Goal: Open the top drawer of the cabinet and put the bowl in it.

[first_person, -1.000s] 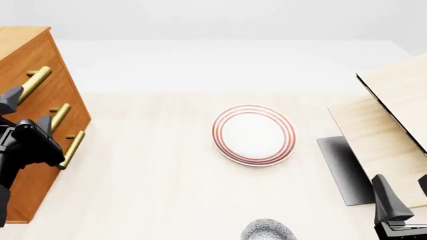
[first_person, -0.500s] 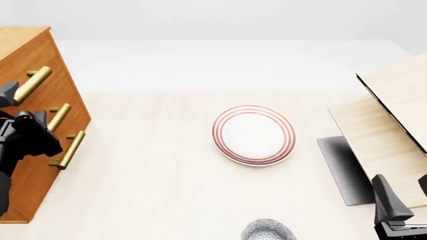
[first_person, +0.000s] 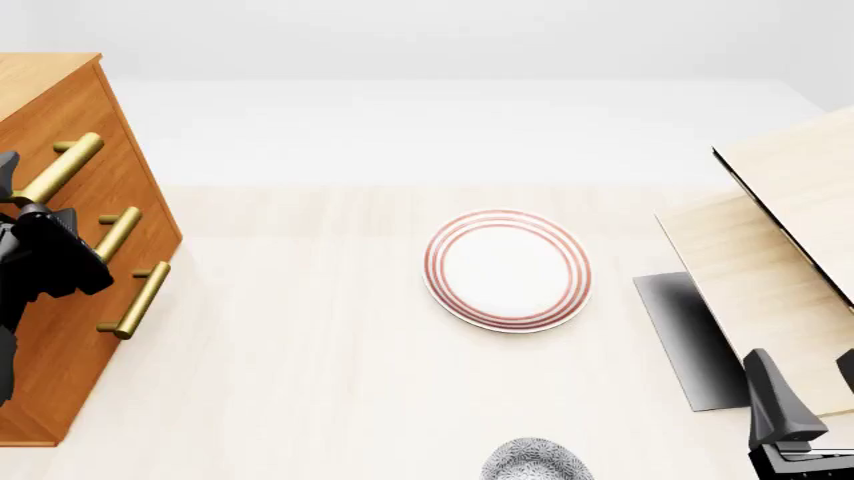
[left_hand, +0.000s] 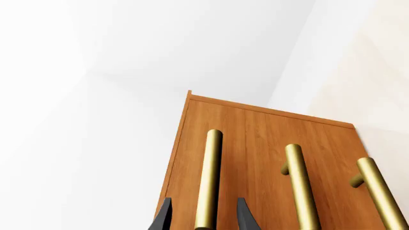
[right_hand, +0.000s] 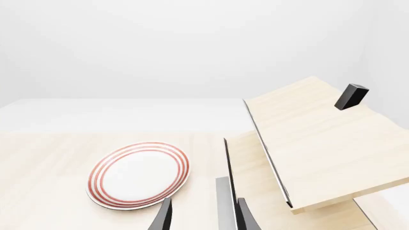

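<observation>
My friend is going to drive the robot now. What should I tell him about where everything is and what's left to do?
Left gripper: open, fingertips either side of the top drawer's handle, not closed on it yet.
Right gripper: open, holding nothing, near the pale wood furniture.
Cabinet is at the table's left; its top drawer is shut.
Bowl sits at the near edge, in front of the red-ringed plate.
Done: the reach to the handle.
Left: grip, pull the drawer open, put the bowl inside.
</observation>
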Robot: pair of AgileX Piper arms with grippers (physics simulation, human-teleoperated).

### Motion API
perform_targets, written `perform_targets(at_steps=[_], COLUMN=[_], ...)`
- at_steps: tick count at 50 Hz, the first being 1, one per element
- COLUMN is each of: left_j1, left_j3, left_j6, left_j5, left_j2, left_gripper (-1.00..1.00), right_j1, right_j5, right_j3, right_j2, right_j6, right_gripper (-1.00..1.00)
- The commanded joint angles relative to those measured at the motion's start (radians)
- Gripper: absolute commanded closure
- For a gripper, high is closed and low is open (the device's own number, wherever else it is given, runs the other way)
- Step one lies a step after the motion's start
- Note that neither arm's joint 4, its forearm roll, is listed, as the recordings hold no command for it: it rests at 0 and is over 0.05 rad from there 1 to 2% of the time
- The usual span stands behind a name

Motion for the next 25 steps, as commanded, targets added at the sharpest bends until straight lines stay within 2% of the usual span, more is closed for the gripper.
perform_targets(at_steps=[1,12,13,25], left_j1=[0.020,0.029,0.030,0.018], left_j3=[-0.013,-0.015,-0.014,-0.001], left_j6=[-0.003,-0.012,-0.013,-0.007], left_j5=[-0.013,-0.028,-0.030,-0.039], left_j2=[0.033,0.045,0.043,0.038], left_gripper=[-1.00,-1.00,1.00,1.00], right_j1=[0.000,0.000,0.000,0.000], right_j5=[0.000,0.000,0.000,0.000], right_j3=[0.001,0.001,0.001,0.001], right_j2=[-0.001,-0.001,-0.001,-0.001], right_j6=[0.000,0.000,0.000,0.000], right_gripper=[-1.00,-1.00,-1.00,-1.00])
